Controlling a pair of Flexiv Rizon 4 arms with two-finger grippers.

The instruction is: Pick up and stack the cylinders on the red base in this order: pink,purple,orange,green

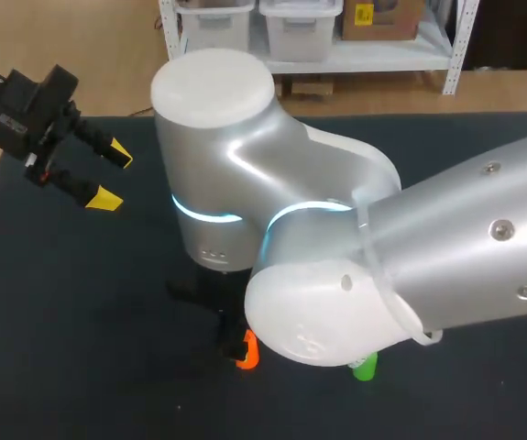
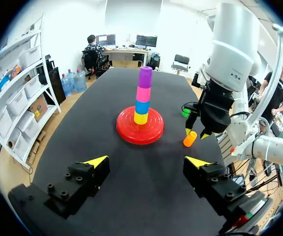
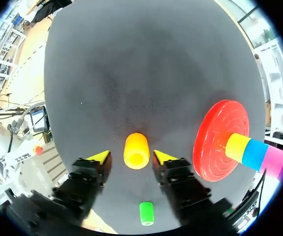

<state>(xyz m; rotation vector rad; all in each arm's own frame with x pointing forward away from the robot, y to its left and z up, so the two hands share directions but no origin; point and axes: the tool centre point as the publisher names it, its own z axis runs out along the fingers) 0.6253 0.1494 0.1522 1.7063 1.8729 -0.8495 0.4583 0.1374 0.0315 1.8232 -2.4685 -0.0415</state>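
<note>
The red base (image 2: 140, 129) carries a stack of yellow, blue, pink (image 2: 142, 93) and purple (image 2: 145, 77) cylinders. An orange cylinder (image 3: 136, 150) stands upright on the dark table, between the fingers of my right gripper (image 3: 131, 157). The jaws stand close beside it, with a small gap still showing on one side. A green cylinder (image 3: 146, 213) rests under the gripper, nearer the wrist. My left gripper (image 2: 147, 162) hangs open and empty over the table's far left. In the head view my right arm hides the base; only the orange cylinder (image 1: 247, 351) and green cylinder (image 1: 364, 368) peek out.
The bulky right arm (image 1: 355, 257) fills the middle of the head view. The dark table (image 3: 141, 73) stretches bare ahead of the right gripper. The base (image 3: 215, 142) lies just beside the right gripper.
</note>
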